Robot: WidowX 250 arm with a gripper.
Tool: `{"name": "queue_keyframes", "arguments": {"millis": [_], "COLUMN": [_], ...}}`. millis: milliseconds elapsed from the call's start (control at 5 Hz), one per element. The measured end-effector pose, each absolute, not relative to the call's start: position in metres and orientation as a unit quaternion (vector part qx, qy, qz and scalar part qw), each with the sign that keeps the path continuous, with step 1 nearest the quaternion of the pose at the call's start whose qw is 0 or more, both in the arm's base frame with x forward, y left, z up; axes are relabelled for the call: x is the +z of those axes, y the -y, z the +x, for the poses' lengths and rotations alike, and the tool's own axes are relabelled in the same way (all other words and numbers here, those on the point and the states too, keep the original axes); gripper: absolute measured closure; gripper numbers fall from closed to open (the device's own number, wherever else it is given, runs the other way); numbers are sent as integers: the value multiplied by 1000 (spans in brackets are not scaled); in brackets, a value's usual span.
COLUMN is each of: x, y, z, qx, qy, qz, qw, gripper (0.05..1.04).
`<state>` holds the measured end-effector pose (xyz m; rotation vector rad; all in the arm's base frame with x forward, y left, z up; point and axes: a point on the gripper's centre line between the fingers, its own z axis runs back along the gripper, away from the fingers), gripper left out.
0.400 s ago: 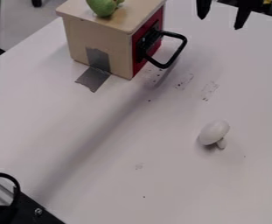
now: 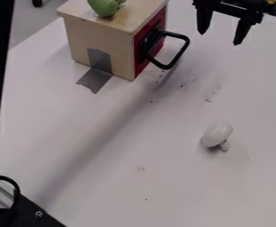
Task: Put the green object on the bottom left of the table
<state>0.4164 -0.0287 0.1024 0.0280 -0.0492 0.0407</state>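
Note:
My black gripper (image 2: pixel 220 37) hangs at the top right, over the table (image 2: pixel 92 173), its two fingers apart with nothing between them. The green object (image 2: pixel 105 6), rounded like a fruit, rests on top of the wooden box at the upper left and is partly cut off by the top edge. It lies well to the left of the gripper, and the two do not touch.
The wooden box (image 2: pixel 101 40) has a red front with a black handle (image 2: pixel 178 56) sticking out to the right. Grey tape holds its base. A white mushroom (image 2: pixel 218 135) lies right of centre. Black hardware (image 2: pixel 33 214) occupies the lower left corner.
The gripper has come a little lower in the view and slightly left, still empty. A black upright part at the left edge has shifted right. The green object has stayed put.

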Motion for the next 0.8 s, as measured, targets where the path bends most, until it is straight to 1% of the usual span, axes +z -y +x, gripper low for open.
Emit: {"name": "queue_keyframes", "arguments": {"millis": [200, 400, 600, 800], "x": [125, 137, 157, 182], "y": [-10, -37, -72, -107], "z": [416, 411, 414, 415], "qx": [50, 44, 47, 48], "qy": [50, 50, 70, 100], "qz": [12, 12, 6, 3], "qw": [997, 998, 996, 994], "gripper": [87, 87, 87, 87]}}
